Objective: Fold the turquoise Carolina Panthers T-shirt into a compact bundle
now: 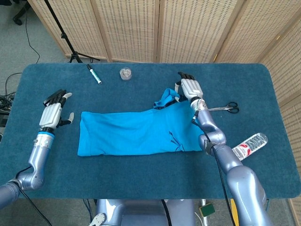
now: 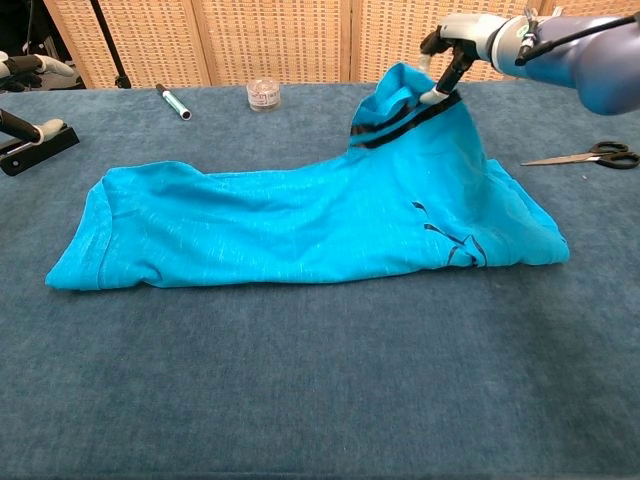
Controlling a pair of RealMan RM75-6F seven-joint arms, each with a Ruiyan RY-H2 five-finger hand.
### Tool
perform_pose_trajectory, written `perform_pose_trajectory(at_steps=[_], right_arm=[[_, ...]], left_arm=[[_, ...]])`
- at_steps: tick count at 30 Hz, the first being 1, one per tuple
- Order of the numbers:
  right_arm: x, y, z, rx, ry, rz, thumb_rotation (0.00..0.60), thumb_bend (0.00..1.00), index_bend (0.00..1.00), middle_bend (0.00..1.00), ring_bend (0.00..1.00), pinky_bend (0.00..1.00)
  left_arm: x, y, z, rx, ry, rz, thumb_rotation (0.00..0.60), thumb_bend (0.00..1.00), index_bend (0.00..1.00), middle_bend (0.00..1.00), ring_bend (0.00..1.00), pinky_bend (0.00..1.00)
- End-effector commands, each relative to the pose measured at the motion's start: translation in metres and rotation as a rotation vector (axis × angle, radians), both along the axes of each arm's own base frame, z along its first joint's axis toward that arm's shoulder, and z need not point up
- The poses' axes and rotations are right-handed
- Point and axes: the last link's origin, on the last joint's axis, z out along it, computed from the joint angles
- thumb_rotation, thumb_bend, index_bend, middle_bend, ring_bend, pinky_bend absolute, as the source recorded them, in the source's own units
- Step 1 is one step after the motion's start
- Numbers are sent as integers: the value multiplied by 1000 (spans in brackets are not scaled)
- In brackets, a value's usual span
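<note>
The turquoise T-shirt (image 1: 136, 133) (image 2: 300, 220) lies as a long folded band across the middle of the blue table, with a small black print near its right end. My right hand (image 1: 189, 88) (image 2: 455, 45) pinches the shirt's upper right corner, where a black band shows, and holds it lifted off the table toward the far side. My left hand (image 1: 53, 110) (image 2: 30, 100) hovers open left of the shirt's left edge, apart from the cloth.
Scissors (image 1: 225, 108) (image 2: 590, 154) lie right of the shirt. A plastic bottle (image 1: 250, 143) rests near the right front. A marker pen (image 1: 93, 74) (image 2: 172, 101) and a small clear jar (image 1: 125, 73) (image 2: 263, 93) sit at the back. Wicker screens stand behind the table.
</note>
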Motion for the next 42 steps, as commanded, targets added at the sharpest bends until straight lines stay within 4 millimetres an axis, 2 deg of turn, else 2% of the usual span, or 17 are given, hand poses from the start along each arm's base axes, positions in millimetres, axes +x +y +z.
perform_pose_trajectory(at_steps=[1, 12, 18, 22, 32, 42], right_arm=[[1, -1, 0, -33, 5, 2, 600, 0, 0, 0, 0, 0], [-11, -6, 29, -131, -9, 8, 600, 0, 0, 0, 0, 0], [-32, 13, 54, -156, -12, 98, 600, 0, 0, 0, 0, 0], [-46, 33, 69, -165, -25, 125, 600, 0, 0, 0, 0, 0], [-101, 116, 120, -205, -2, 138, 600, 0, 0, 0, 0, 0], [-133, 178, 146, -233, -8, 100, 600, 0, 0, 0, 0, 0]], left_arm=[[0, 0, 1, 2, 0, 2, 600, 467, 0, 0, 0, 0], [-1, -7, 3, -7, -2, -17, 600, 468, 0, 0, 0, 0], [-7, -18, 11, -56, 19, -106, 600, 467, 0, 0, 0, 0], [-11, -25, 14, -96, 48, -174, 600, 466, 0, 0, 0, 0], [-36, -55, 21, -246, 93, -302, 600, 458, 0, 0, 0, 0], [-59, -81, 22, -325, 97, -330, 600, 362, 0, 0, 0, 0]])
